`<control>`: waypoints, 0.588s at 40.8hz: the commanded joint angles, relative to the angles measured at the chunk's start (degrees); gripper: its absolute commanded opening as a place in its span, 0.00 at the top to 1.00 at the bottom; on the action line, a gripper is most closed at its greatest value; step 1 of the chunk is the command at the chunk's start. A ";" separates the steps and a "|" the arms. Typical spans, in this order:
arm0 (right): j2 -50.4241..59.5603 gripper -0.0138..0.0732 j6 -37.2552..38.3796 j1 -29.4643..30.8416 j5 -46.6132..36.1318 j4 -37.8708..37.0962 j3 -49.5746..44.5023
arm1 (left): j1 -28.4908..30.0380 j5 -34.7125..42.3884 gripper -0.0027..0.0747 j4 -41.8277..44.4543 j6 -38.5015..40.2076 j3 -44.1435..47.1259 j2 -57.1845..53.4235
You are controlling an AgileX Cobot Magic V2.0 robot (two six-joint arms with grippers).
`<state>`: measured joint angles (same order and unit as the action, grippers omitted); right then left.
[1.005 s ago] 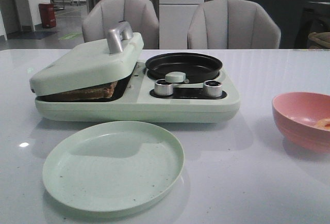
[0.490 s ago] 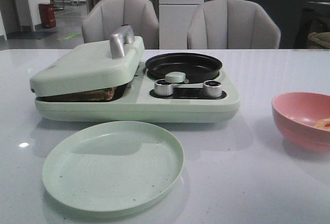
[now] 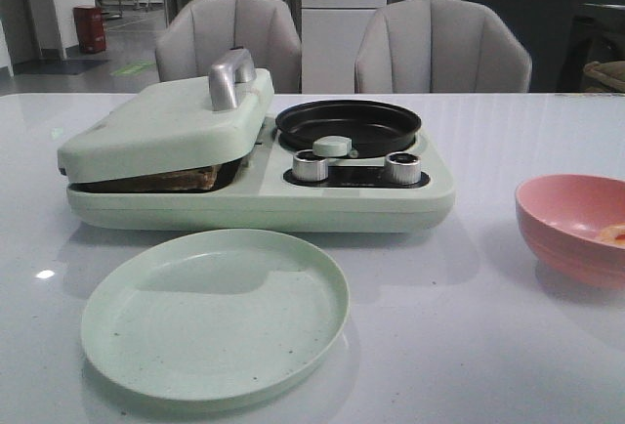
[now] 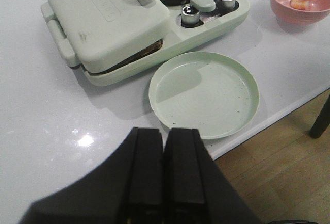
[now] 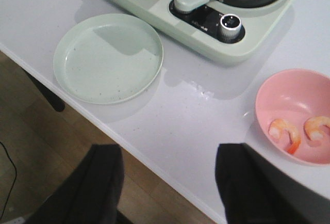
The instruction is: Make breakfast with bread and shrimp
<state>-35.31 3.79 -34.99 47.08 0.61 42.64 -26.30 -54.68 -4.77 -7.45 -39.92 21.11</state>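
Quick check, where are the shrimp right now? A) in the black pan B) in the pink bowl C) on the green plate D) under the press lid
B: the right wrist view shows two shrimp lying in the pink bowl, while the black pan and green plate hold none and only bread shows under the lid.

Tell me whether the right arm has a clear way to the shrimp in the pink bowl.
Probably yes. The right gripper is open, and both shrimp lie uncovered in the open-topped pink bowl, with nothing between.
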 commanded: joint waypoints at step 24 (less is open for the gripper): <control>-25.10 0.27 6.83 23.50 5.09 -8.35 11.72 | -0.42 2.39 0.84 -0.71 0.64 -0.08 0.19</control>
<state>-56.80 10.48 -16.87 53.83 -6.30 50.93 -26.30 -56.31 -4.77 -7.45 -38.53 20.82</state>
